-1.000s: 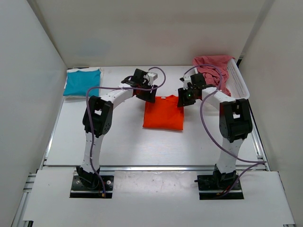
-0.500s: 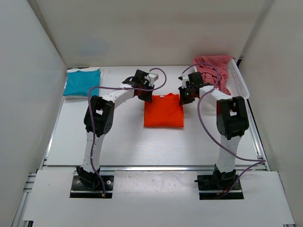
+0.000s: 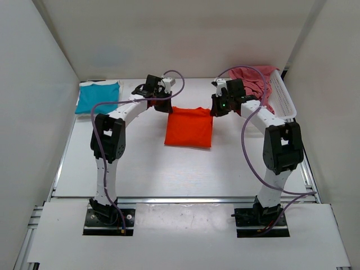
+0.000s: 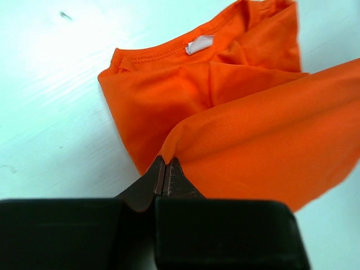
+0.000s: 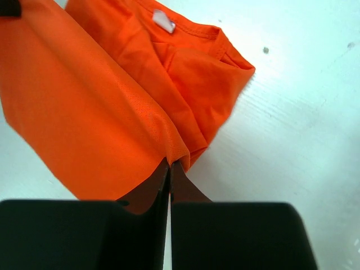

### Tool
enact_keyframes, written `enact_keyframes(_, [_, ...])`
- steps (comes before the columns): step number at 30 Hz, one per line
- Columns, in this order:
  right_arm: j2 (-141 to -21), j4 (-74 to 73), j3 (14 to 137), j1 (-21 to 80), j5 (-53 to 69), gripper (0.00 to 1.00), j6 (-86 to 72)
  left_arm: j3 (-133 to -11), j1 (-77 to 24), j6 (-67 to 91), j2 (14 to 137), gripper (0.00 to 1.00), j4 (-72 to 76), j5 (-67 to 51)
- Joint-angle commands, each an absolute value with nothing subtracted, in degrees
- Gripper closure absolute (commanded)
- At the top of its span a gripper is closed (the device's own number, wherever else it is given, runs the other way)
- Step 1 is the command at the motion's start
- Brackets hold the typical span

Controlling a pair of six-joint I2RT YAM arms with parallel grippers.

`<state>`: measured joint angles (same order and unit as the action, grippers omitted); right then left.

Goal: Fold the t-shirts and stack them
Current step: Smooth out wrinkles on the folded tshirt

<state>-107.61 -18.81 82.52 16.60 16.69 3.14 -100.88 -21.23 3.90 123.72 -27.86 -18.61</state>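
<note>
Saw the orange t-shirt (image 3: 188, 128) lying near the middle of the table (image 3: 140, 163), somewhat toward the far side, a rough rectangle from above; saw its far edge lifted at both corners, the rest resting flat on the white surface. Found the left gripper (image 3: 163, 105) at the far left corner, fingers pressed together on a pinch of the shirt's upper layer; confirmed this in the left wrist view, with the dark fingertips (image 4: 166, 169) meeting on a fold of orange cloth (image 4: 242, 146) and a lower layer spread beyond, its collar (image 4: 152, 53) and white label (image 4: 199, 44) showing. Found the right gripper (image 3: 216, 108) at the far right corner, likewise clamped on the upper layer; saw in the right wrist view the tips (image 5: 170, 169) nipping the cloth's edge (image 5: 95, 112), with the same label (image 5: 164, 21) on the layer beneath. Noted the raised layer hanging taut between the two grips. Spotted the teal-blue t-shirt (image 3: 98, 97) folded flat at the far left corner of the table, well apart from the orange one; spotted the pinkish-red t-shirt (image 3: 253, 79) bunched in the white mesh basket (image 3: 284, 98) at the far right, just beside the right arm. Could not make out a white shirt with any certainty.
</note>
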Motion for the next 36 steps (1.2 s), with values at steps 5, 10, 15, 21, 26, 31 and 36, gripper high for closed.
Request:
enact_keyframes(5, [-111.6,-15.6,88.1,16.3,19.5,1.0,1.0,-102.1,-19.8,5.2,118.9,1.0,-26.3,-17.4])
enact_keyframes(10, [-117.6,-14.2,92.0,15.7,16.4,1.0,0.0,-104.6,-20.6,4.6,121.6,1.0,-25.7,-11.2])
enact_keyframes(15, [-121.9,-13.3,95.4,15.7,12.3,0.94,2.5,-105.1,-20.7,4.4,124.4,0.98,-25.1,-7.9])
enact_keyframes(21, [-122.3,-11.8,97.7,16.7,5.1,0.66,4.8,-106.7,-21.2,3.4,125.4,0.38,-25.0,1.5])
enact_keyframes(26, [-119.0,-11.2,97.7,16.9,3.6,0.68,5.1,-107.0,-19.3,3.6,123.7,0.26,-25.8,7.4])
enact_keyframes(31, [-113.2,-14.1,94.1,16.3,10.8,0.76,2.5,-102.0,-18.4,3.9,119.1,0.17,-28.1,-6.5])
enact_keyframes(36, [-109.6,-15.4,85.5,15.9,17.9,0.66,-2.3,-93.7,-19.2,5.4,116.6,0.01,-28.3,-16.8])
